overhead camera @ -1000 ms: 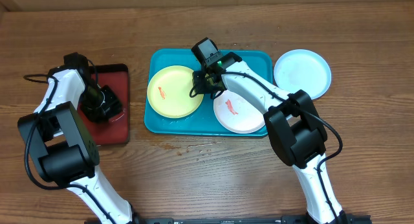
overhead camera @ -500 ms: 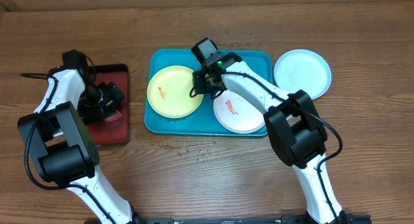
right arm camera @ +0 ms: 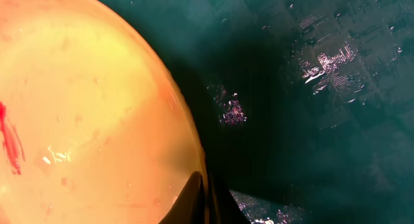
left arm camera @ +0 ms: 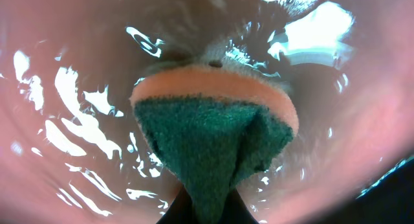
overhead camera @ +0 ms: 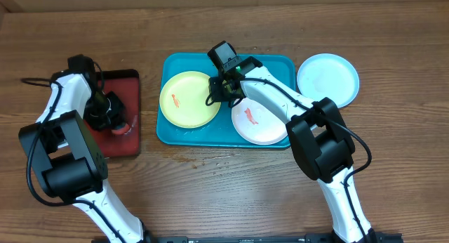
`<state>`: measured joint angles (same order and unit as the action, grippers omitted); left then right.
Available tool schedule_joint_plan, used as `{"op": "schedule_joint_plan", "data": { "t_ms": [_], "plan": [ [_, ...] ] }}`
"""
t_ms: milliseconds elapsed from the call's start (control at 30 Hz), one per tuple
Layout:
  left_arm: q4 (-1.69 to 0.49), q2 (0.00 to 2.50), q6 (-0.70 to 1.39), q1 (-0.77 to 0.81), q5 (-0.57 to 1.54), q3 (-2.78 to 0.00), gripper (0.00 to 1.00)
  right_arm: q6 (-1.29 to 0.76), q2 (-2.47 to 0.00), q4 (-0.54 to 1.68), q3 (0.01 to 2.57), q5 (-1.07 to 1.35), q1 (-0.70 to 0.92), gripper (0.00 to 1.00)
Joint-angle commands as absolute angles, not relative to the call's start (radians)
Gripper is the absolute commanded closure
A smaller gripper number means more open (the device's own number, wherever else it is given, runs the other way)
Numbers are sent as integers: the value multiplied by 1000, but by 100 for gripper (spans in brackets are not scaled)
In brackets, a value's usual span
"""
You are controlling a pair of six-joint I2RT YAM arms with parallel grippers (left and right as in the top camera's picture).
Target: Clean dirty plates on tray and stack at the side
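The left hand (left arm camera: pixel 207 208) pinches a sponge (left arm camera: pixel 217 140) over the wet red tray (overhead camera: pixel 130 141), the right hand (right arm camera: pixel 204 201) clamping the yellow-green plate (right arm camera: pixel 84 107) by its rim.

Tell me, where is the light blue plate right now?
In the overhead view, the light blue plate lies on the wooden table on the right side. It is just outside the teal tray's right end, near the white plate.

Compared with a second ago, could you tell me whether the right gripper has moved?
No. In the overhead view the right gripper sits at the same spot on the yellow-green plate's right edge, measured against the teal tray.
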<state>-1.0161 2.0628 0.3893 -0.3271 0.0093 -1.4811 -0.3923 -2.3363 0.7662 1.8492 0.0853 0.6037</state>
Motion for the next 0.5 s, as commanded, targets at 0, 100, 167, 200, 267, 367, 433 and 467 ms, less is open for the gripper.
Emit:
{"op": "schedule_joint_plan", "data": {
  "t_ms": [0, 100, 167, 200, 267, 367, 433, 467],
  "plan": [
    [-1071, 2059, 388, -320, -7, -1599, 96, -393, -2302, 761, 1834, 67, 609, 96],
    [-1163, 2059, 389, -320, -6, -1695, 96, -393, -2302, 760, 1834, 67, 609, 96],
    [-1206, 2059, 388, -320, -6, -1742, 96, -393, -2302, 756, 1834, 67, 609, 96],
    [-1219, 2059, 388, -320, -6, -1755, 96, -393, -2302, 756, 1834, 67, 609, 96],
    [-1216, 2059, 389, -320, -8, -1753, 96, -393, -2302, 754, 1834, 62, 609, 96],
    [-1142, 2060, 389, -320, -31, -1693, 95, -393, -2302, 753, 1834, 44, 609, 96],
    [-1063, 2060, 389, -320, -44, -1622, 96, -393, -2302, 753, 1832, 27, 609, 96],
    [-1036, 2060, 389, -320, -43, -1595, 96, -393, -2302, 753, 1831, 19, 609, 96]
  ]
}}
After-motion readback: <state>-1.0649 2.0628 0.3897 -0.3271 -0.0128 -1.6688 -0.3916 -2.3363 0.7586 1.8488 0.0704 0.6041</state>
